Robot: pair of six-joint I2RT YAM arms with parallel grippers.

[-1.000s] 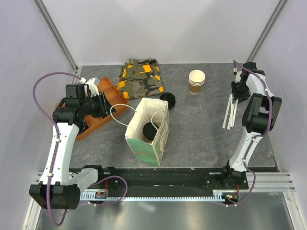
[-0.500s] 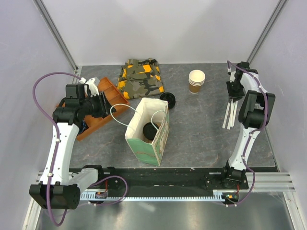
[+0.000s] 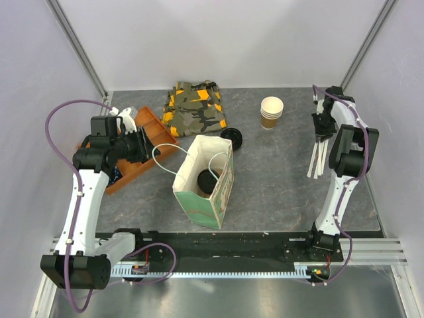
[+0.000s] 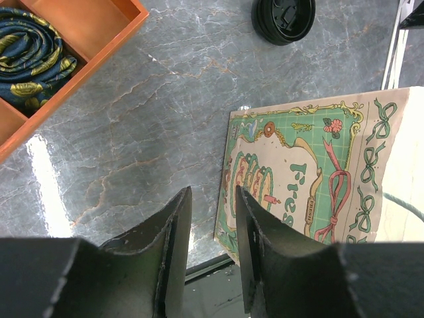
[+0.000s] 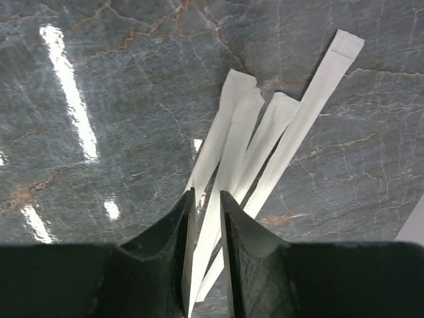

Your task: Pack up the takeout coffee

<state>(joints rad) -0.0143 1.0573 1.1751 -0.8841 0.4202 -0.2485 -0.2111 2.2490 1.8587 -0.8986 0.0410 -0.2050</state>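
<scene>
From above, the paper bag (image 3: 199,199) stands open in the middle of the worktop (image 3: 278,185), a bit toward the near edge. The takeout coffee (image 3: 208,181) sits down inside the bag, and only its round black top shows. A loose black lid (image 3: 232,138) lies just past the bag's far corner. A stack of cups (image 3: 271,112) stands toward the far edge, right of the middle. A camo cloth (image 3: 195,109) lies by the far edge. An orange tray (image 3: 156,129) lies by the left edge. The left gripper (image 3: 148,148) hangs over the tray's near end and points at the bag. Some white wrapped straws (image 3: 317,159) lie close to the right edge. The right gripper (image 3: 322,129) is over their far ends.

The left wrist camera looks down at the bag lying past its two fingers. The bag has green bows and a cake drawn on it. The fingers stand a little apart with nothing between them. The loose black lid is near the top of this view. The tray is at the top left with a blue and yellow rolled cloth (image 4: 33,59) inside. The coffee does not show here.

The right wrist camera looks down on the straws, fanned out on the worktop. The two fingers are close together with a thin gap. A white straw shows in that gap. I cannot tell if the fingers pinch it or only hang over it.
</scene>
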